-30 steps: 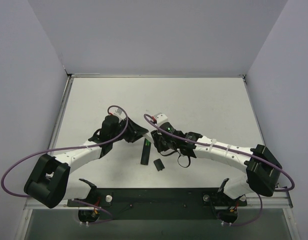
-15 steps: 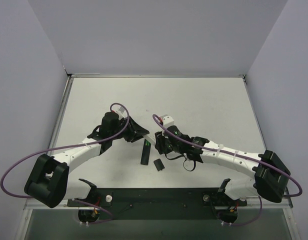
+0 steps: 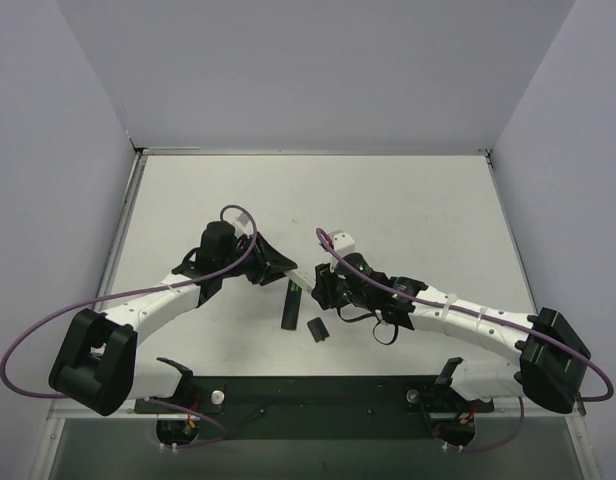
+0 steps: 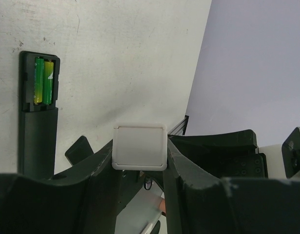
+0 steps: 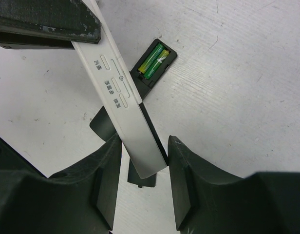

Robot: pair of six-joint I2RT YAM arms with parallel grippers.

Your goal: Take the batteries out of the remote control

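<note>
The black remote control (image 3: 287, 312) lies face down on the table with its slot open. Two green batteries (image 3: 292, 290) sit side by side in that slot (image 4: 44, 81) (image 5: 155, 59). My left gripper (image 3: 279, 266) (image 4: 139, 146) is shut on a white stick (image 4: 139, 152) held above the remote. The stick (image 5: 116, 92) slants over the remote's body (image 5: 102, 124). Its far end sits between the fingertips of my right gripper (image 3: 317, 284) (image 5: 144, 141), which pinch it at a slant. Neither gripper touches the batteries.
The small black cover piece (image 3: 316, 329) (image 5: 142, 179) lies on the table just right of the remote's near end. Purple cables loop off both arms. Grey walls close in the white table on three sides.
The right arm's elbow and shoulder have swung out to the right and its wrist has turned, while its gripper stayed at the stick's end. The left arm has barely shifted.
</note>
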